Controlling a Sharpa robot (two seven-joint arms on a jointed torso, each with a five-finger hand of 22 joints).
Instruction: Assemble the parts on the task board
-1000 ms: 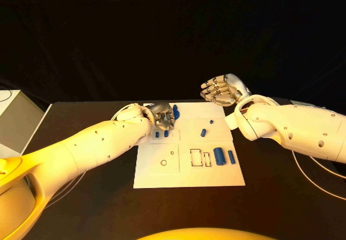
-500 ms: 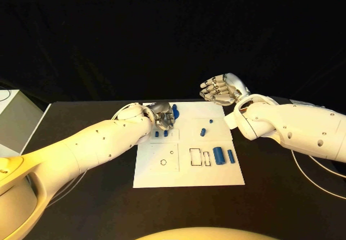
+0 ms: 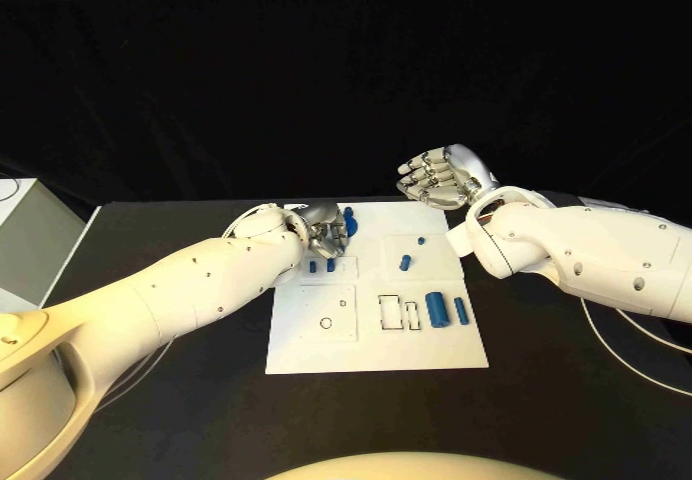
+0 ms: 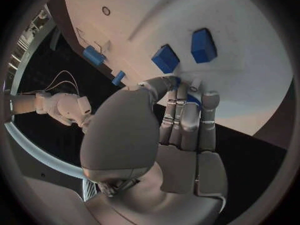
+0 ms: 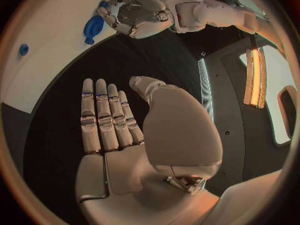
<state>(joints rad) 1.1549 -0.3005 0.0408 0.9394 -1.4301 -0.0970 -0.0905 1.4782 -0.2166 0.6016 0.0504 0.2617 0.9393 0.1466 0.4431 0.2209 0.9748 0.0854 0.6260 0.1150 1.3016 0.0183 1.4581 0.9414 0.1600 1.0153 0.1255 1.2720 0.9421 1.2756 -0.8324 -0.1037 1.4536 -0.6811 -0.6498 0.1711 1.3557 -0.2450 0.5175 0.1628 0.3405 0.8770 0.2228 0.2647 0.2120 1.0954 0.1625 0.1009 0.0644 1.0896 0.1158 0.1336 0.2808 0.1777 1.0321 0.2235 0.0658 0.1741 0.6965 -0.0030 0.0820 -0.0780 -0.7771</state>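
Across the black surface [image 3: 173, 400] lies the white task board [image 3: 378, 352]. At its far left corner the left hand [image 3: 323, 230] rests, fingers [image 4: 187, 116] pressed together and curled around a blue part [image 3: 351, 222], its long axis pointing away from the robot. Two blue blocks [image 4: 165, 58] lie just nearer the robot. The right hand [image 3: 444, 178] hovers off the board, fingers together, empty.

I see the white task board [image 3: 378, 345] lying flat on the counter. Small blue parts [image 3: 436, 309] lie scattered across it.
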